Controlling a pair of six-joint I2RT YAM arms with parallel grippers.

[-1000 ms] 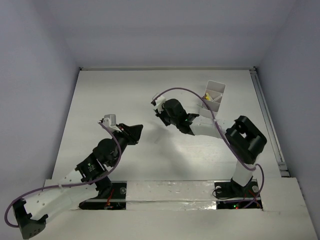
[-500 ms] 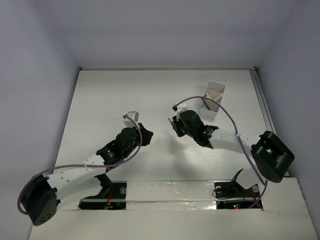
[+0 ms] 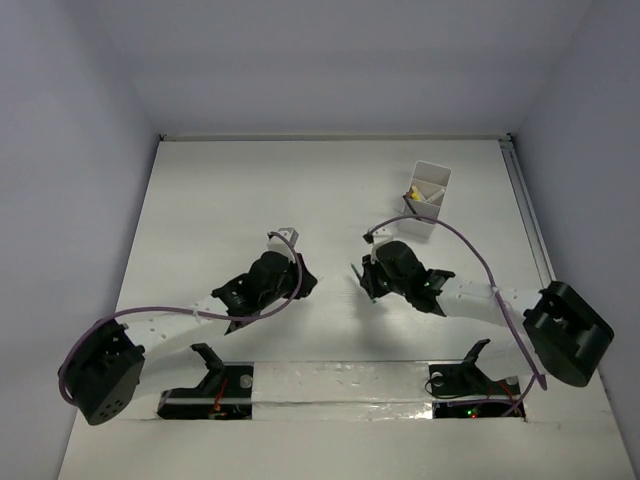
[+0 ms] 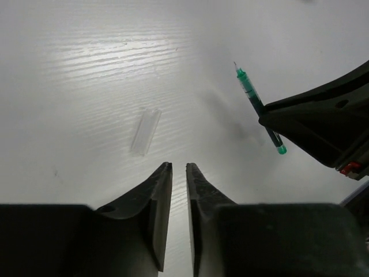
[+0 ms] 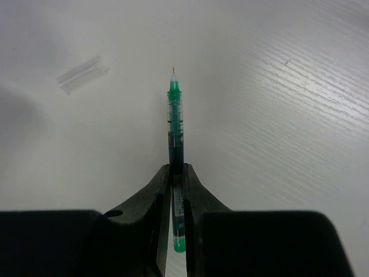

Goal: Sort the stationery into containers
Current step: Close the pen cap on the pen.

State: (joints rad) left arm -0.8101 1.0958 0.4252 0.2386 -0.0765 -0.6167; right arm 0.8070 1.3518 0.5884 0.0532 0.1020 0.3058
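Observation:
A green pen (image 5: 175, 121) with its bare tip pointing away is clamped between my right gripper's (image 5: 178, 167) jaws, just above the table. The same pen (image 4: 258, 109) shows in the left wrist view, sticking out of the right gripper's dark fingers (image 4: 317, 127). A clear pen cap (image 4: 145, 131) lies on the table just ahead of my left gripper (image 4: 179, 166). That gripper's jaws stand a narrow gap apart with nothing between them. The cap (image 5: 82, 74) also lies left of the pen tip. The white divided container (image 3: 428, 198) stands far right, with yellow-capped pieces inside.
The two grippers, left (image 3: 303, 283) and right (image 3: 362, 280), face each other closely at the table's middle, near the front. The arm bases sit along the near edge. A rail (image 3: 530, 230) runs along the table's right side.
The left arm came down and a little to the right, bringing its gripper toward the middle. The right gripper came down and nearer with the pen, away from the container.

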